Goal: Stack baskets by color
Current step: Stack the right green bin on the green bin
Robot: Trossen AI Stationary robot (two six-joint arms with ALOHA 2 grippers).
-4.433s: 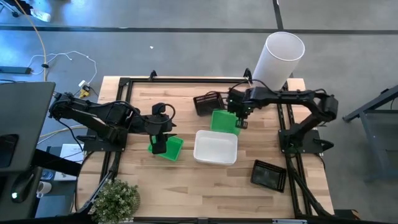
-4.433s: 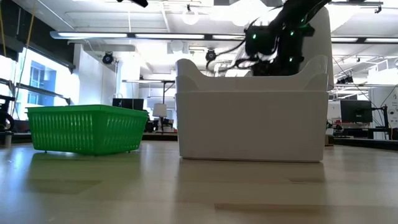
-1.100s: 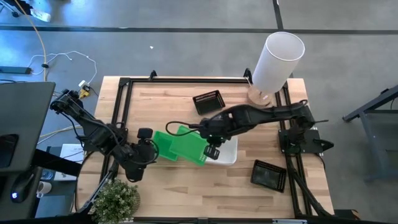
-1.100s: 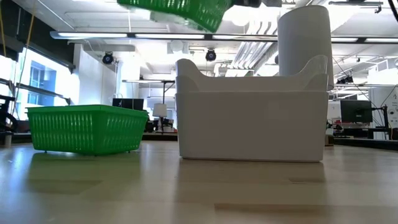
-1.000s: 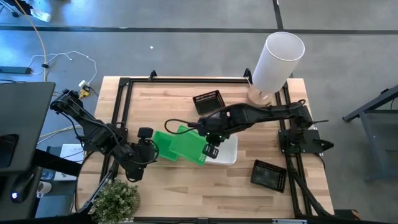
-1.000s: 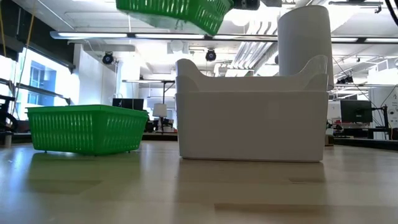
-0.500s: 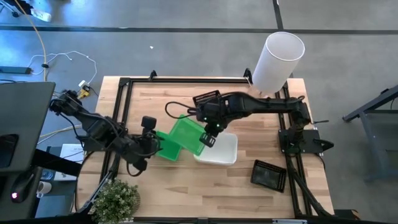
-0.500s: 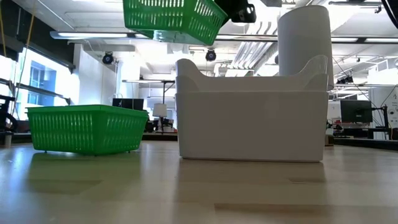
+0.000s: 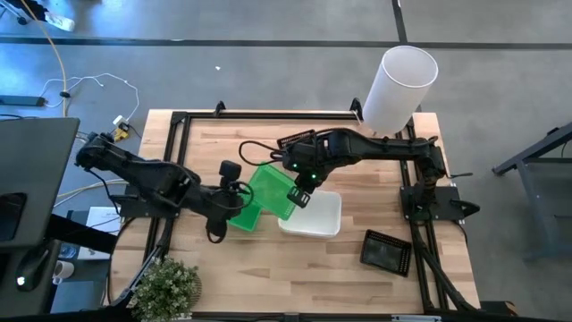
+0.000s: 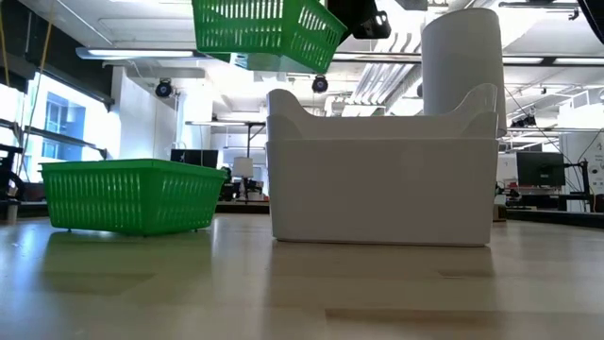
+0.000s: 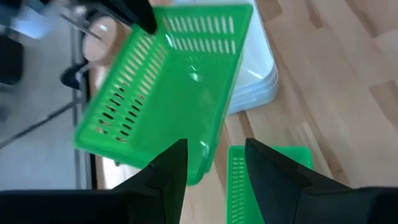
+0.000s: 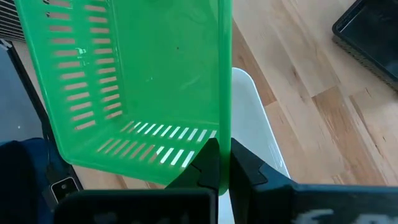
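Observation:
My right gripper holds one green basket in the air above the table's middle; the low view shows it high up. A second green basket stands on its base on the table, partly under the lifted one. My left gripper hovers open above this second basket, and nothing lies between its fingers. Nested white baskets stand to the right of the green ones. One black basket lies at the far side, another at the near right. My right gripper pinches a side wall of the lifted green basket at its rim, near a corner, one finger inside and one outside. The fingers slant down from above. The basket hangs clear of the table, open side up and slightly tilted.
A tall white cylinder stands on a wooden base at the far right corner. A potted plant sits at the near left corner. A black frame runs along the table's edges. Bare wood lies along the near edge.
My right gripper has carried the green basket up and toward the table's left side; the basket has swung round and come closer to level. My left gripper has moved toward the table's right and far side, over the green basket on the table, and has rolled.

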